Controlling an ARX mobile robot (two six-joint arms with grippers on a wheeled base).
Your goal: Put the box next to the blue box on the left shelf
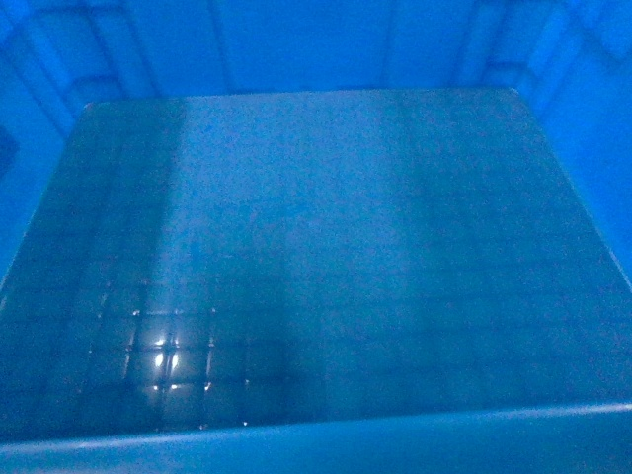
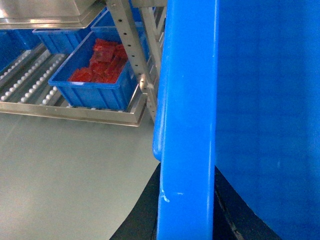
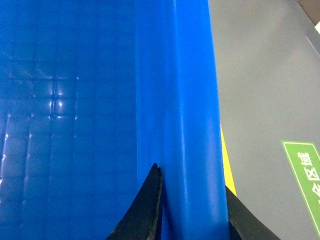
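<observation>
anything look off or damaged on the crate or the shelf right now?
Nothing serious. The box is empty and sits between the fingers of both grippers. Only a small pale scuff marks its rim in the left wrist view. On the shelf, the smaller tray of red packets sits squarely on the rollers.

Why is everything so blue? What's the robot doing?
The robot is holding a big blue box right under its head camera, so you're looking down into it, and it's empty. The left gripper has its jaws around one rim and the right gripper clamps the opposite rim. Off to the left stands a shelf with a smaller blue tray of red packets.
</observation>
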